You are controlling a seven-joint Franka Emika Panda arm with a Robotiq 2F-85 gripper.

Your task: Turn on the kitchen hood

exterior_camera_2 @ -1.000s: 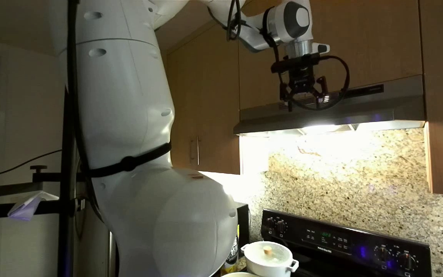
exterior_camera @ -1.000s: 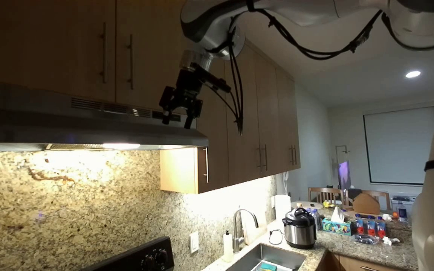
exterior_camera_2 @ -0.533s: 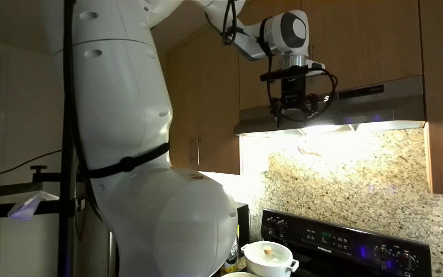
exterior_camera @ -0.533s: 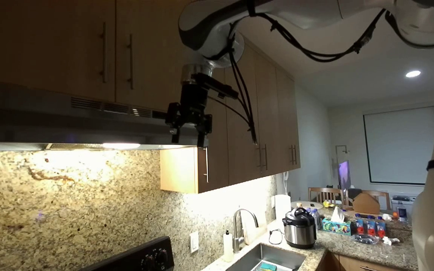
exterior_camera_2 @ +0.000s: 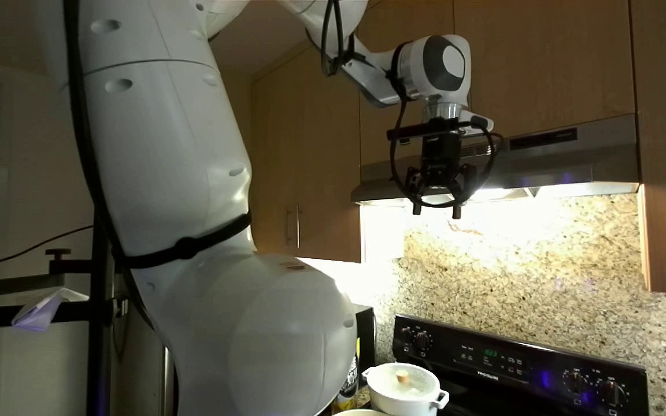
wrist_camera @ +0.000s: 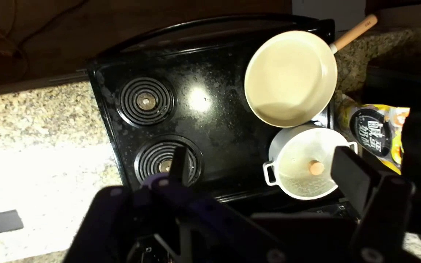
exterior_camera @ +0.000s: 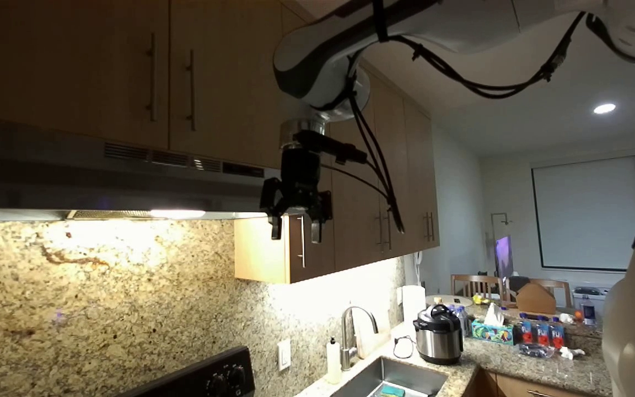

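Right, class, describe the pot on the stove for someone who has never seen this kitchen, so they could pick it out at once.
In the wrist view, find the black stove and look to its right side. Lower in the picture than the open pan sits the white pot. Unlike the pan, with its long wooden handle, the pot has a lid with a round tan knob.

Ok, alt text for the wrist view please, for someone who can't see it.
Open gripper pointing down over a black stove. On the picture's right sit a cream pan with a wooden handle and a lidded white pot; on the left, two coil burners.
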